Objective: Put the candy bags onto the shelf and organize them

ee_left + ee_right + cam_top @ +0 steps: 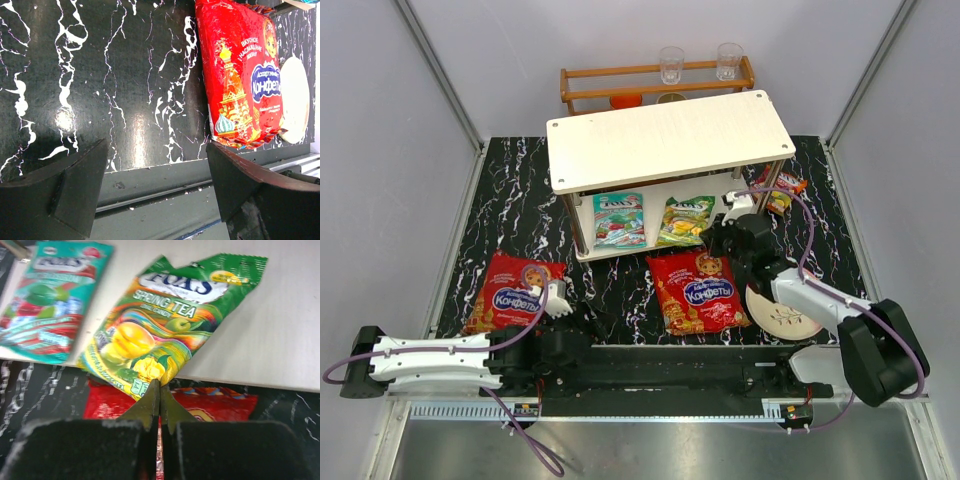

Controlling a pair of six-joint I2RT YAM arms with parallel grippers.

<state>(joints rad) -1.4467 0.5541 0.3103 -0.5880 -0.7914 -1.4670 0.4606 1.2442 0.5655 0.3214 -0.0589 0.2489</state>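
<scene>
The white two-tier shelf (670, 140) stands at the back. On its lower board (280, 330) lie the teal bag (618, 220) (50, 300) and the green-yellow bag (686, 220) (160, 330). My right gripper (715, 232) (160, 385) is shut, its tips pinching the green-yellow bag's near edge, which overhangs the board. One large red bag (698, 290) (215, 405) (240, 75) lies on the table under it. The other large red bag (513, 292) lies front left. My left gripper (560, 298) (157, 185) is open and empty beside it. The small red-orange bag (783, 190) lies right of the shelf.
A round plate (785, 318) (295, 100) sits under my right arm, right of the middle red bag. A brown wooden rack (655, 85) with two glasses stands behind the shelf. Grey walls close in both sides.
</scene>
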